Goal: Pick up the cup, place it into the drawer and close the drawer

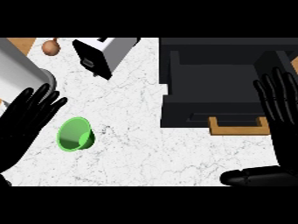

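Observation:
A green cup stands upright on the white marble counter at the left, its mouth facing the view. My left hand is just left of it, fingers straight and spread, not touching it. The dark drawer stands pulled open at the upper right, with a wooden handle on its front. My right hand hovers over the drawer's right side, fingers straight, thumb stretched out along the lower edge. Neither hand holds anything.
A toaster-like white and black box stands at the top middle. A brown round object sits at the top left, beside a large white cylinder. Wood floor shows past the counter's edges.

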Controlling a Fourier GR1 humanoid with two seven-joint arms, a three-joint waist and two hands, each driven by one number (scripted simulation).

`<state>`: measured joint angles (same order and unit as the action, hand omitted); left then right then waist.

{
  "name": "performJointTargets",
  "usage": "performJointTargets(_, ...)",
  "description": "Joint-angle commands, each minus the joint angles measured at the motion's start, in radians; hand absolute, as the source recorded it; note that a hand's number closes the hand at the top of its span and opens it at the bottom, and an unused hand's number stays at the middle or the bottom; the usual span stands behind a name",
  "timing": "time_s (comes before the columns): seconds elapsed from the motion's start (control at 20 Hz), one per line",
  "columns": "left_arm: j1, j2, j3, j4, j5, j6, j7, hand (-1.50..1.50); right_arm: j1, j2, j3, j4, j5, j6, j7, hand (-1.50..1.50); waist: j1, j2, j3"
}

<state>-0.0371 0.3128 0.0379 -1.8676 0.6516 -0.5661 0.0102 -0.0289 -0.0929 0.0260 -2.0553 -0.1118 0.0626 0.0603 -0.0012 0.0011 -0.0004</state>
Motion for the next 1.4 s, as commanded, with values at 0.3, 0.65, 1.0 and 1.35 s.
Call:
performJointTargets(0.3, -0.021, -0.024, 0.047, -0.001, 0.047, -0.030, 0.087, -1.50, -0.015, 0.021, 0.015, -0.038, 0.029, -0.015, 0.081, -1.50, 0.002, -0.002, 0.000)
performJointTargets(0.65, 0.007, -0.069, 0.056, 0.065, -0.028, -0.076, 0.056, -1.50, -0.041, 0.011, -0.043, 0.023, -0.010, 0.017, 0.029, -1.50, 0.001, -0.001, 0.000)
performJointTargets(1.0, 0.023, -0.043, 0.120, 0.155, -0.060, -0.154, 0.021, -1.50, -0.020, 0.066, 0.031, -0.007, 0.064, -0.026, 0.013, -1.50, 0.001, -0.002, 0.000)
performJointTargets(1.35, 0.019, -0.040, 0.160, 0.267, -0.167, -0.211, -0.040, -1.50, -0.080, -0.019, -0.082, -0.051, -0.046, 0.023, 0.133, -1.50, -0.001, -0.001, 0.000)
